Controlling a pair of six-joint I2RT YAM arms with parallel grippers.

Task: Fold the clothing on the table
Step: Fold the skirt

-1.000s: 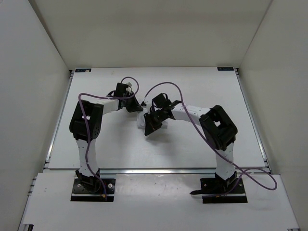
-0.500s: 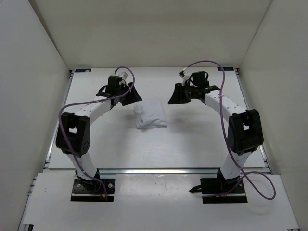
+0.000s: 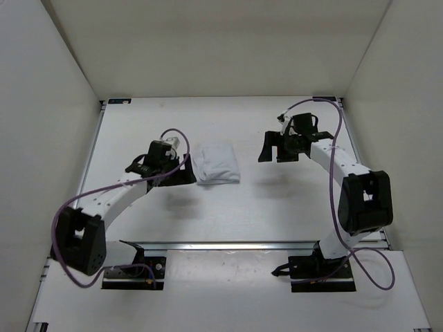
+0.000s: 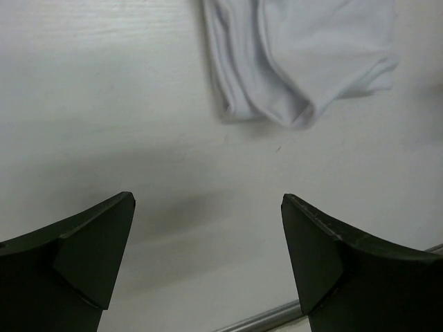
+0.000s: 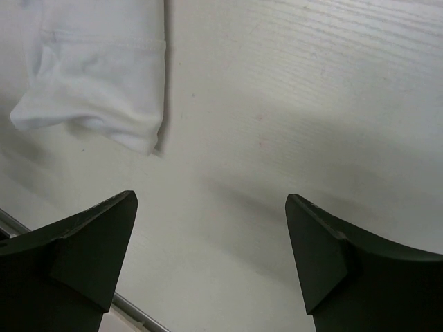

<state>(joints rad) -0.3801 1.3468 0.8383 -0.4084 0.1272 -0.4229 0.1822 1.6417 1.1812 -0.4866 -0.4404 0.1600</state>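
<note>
Clothing [image 3: 215, 164], folded compact, lies on the bench [image 3: 277, 207] between both hands, just beside the left hand [image 4: 206, 198] and farther from the right hand [image 5: 212, 197], each spread wide, gripping nothing.

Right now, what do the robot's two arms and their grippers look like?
Both the left arm and the right arm have slim white links joined by bulky black joint housings, on black base plates. A thin purple cable runs loosely along each. The left gripper and right gripper are black, each with two wedge-shaped matte fingers. No markings show.
</note>
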